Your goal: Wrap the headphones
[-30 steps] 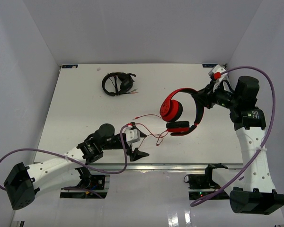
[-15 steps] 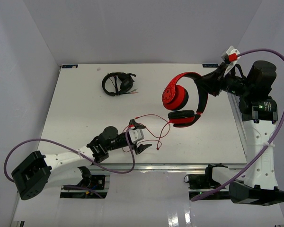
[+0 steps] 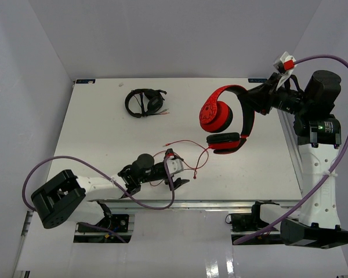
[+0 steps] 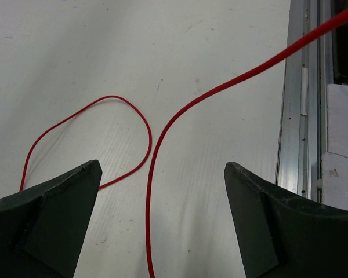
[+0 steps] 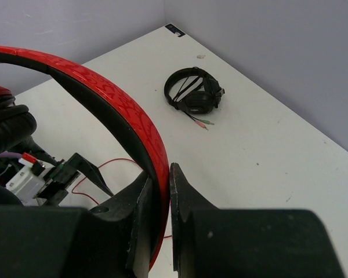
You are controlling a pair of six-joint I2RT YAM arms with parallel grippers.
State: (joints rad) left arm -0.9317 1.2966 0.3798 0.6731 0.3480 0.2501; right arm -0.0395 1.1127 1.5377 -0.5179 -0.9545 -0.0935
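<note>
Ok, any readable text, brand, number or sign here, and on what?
None can be read.
The red headphones show only a raised pattern, no lettering.
Any mark on the black headphones or the dark tags at the far corners is too small to read.

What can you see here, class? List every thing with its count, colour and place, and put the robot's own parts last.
headphones: one, red with black cushions, held up at the right
cable: one, thin red, from the headphones down across the table's front
black headphones: one, back left of the table
table: one, white
walls: pale, around the table
arms: two, white and black, near edge
left tool: open, straddling the cable
right tool: shut on the red headband
</note>
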